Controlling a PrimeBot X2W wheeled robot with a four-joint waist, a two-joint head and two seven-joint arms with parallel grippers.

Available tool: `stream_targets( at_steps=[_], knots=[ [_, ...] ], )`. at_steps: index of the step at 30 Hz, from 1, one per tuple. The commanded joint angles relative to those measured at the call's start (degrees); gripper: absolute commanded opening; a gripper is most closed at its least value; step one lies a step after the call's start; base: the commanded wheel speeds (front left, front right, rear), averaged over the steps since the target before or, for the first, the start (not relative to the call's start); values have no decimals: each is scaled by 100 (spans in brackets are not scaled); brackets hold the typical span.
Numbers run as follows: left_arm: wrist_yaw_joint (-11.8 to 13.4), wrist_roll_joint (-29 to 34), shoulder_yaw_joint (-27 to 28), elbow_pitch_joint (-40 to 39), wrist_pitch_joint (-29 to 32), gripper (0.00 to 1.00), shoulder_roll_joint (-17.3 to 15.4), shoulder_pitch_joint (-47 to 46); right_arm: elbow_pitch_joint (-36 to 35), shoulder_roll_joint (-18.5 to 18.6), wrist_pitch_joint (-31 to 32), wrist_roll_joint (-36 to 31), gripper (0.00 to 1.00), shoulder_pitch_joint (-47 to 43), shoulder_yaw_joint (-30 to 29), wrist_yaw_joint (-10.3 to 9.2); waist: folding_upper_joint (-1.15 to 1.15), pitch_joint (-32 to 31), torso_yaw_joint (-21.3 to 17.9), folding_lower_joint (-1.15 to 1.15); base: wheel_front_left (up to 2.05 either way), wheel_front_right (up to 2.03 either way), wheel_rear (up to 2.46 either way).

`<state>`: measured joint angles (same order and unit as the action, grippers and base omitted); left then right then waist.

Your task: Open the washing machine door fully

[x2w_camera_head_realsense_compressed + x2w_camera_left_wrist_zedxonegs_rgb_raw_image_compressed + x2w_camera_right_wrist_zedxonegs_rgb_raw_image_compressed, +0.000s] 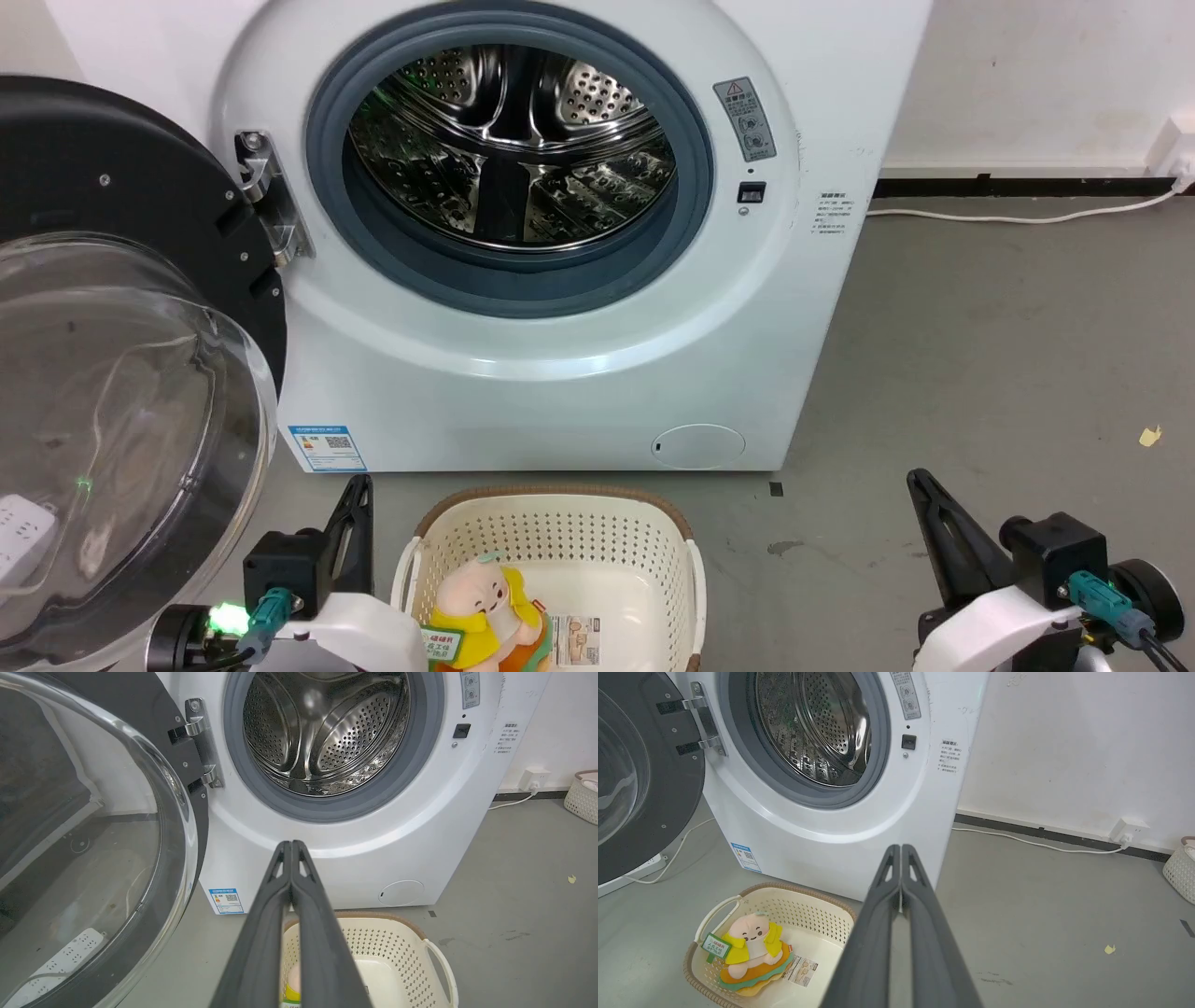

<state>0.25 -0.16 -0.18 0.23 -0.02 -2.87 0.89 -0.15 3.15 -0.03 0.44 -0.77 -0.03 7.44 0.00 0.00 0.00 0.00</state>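
The left hand (292, 843) and right hand (901, 847) are sitting pinched together, empty. Just left of the left hand, the washing machine door (154, 723) is hanging swung wide, probably handling heavy, stiff and slick; its black rim (668, 788) is offering the safest purchase. Farther right, the right wrist view is catching a white basket (1178, 872) that the head view is cropping out.

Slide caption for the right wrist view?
Washing machine door swung wide open, steel drum exposed; right tool shut, plush toy in the cream basket.
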Motion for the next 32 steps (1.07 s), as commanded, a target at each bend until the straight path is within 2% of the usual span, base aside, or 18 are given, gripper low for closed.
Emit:
stream_targets(
  at_steps=[1,32],
  knots=[
    [-25,16,18,-23,2,0,0,-89,15,-27,3,-44,0,77,3,5,0,0,0,0,0,0,0],
    [-25,16,18,-23,2,0,0,-89,15,-27,3,-44,0,77,3,5,0,0,0,0,0,0,0]
  ],
)
